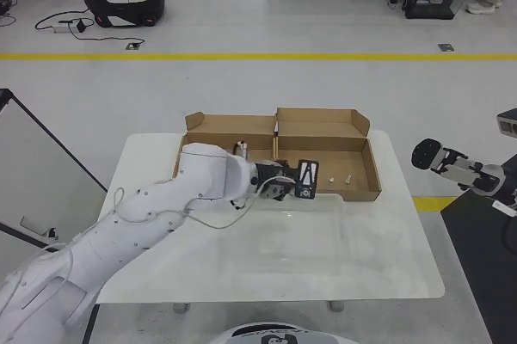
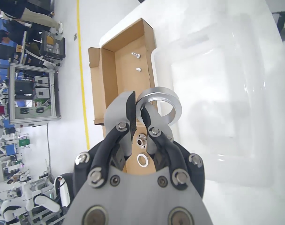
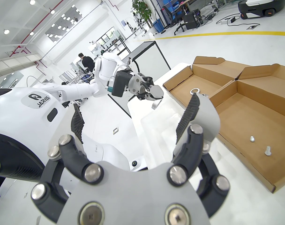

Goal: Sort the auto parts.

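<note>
A white table (image 1: 387,258) with rounded corners stands on a pale grey floor (image 1: 112,95). A yellow line (image 1: 258,57) crosses this floor in the upper part of the top view. Above the line, at the upper left, are a dark machine base (image 1: 125,10) and some cables. A black-framed stand (image 1: 34,172) is at the left edge.

On the far half of the table two open cardboard boxes sit side by side and touch: the left box (image 1: 215,127) and the right box (image 1: 327,163). Just in front of them lies a clear plastic tray (image 1: 327,249).

The left arm (image 1: 155,215) lies from the lower left across the left box and hides much of its bottom. The left gripper (image 2: 137,101) is at the centre of the top view, above the border between the boxes and the tray. Its jaws are clamped on the wall of a metal ring (image 2: 167,94), with one finger inside the ring and one outside. The ring is in the air, tilted.

In the right box lie a bolt (image 2: 136,54) and, near it, a smaller fastener (image 2: 138,69). In the left box a flat washer (image 2: 142,159) lies near a small flanged hub (image 2: 140,140).

The right gripper (image 1: 430,156) is at the right side of the top view, beyond the table's edge, with its jaws wide apart.
</note>
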You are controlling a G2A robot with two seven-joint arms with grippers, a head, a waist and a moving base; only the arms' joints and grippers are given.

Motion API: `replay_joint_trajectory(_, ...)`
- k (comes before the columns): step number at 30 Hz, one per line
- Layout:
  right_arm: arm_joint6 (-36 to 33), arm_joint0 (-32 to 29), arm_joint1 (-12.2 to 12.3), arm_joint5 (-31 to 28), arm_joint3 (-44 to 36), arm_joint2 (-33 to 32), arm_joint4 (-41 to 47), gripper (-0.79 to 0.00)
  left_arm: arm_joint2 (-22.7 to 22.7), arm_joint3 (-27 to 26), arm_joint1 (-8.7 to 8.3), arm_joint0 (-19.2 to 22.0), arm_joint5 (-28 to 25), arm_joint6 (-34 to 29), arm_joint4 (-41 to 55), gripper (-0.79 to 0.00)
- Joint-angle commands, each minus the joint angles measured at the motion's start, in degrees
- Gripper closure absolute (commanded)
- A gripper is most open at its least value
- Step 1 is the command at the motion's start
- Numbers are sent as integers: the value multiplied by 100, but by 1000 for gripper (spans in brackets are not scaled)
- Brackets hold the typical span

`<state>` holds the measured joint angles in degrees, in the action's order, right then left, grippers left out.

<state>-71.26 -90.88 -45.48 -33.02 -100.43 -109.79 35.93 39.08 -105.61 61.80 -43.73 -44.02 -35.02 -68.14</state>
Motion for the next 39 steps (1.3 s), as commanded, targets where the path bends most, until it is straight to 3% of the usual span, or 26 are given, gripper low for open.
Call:
replay_joint_trajectory(1, 0, 0, 0, 0, 0, 0, 0, -785, 282, -90, -66, -169, 4, 368, 33, 0)
replay_joint_trajectory(15, 0, 0, 0, 0, 0, 0, 0, -785, 1980, -312, -384, -1260, -103, 2408, 507, 0)
replay_joint_trajectory(27, 0, 0, 0, 0, 0, 0, 0, -785, 3091, -363, -533, -1961, -423, 3479, 1079, 0)
replay_joint_trajectory(39, 0, 0, 0, 0, 0, 0, 0, -785, 3927, -327, -584, -2339, -863, 4376, 2229, 0)
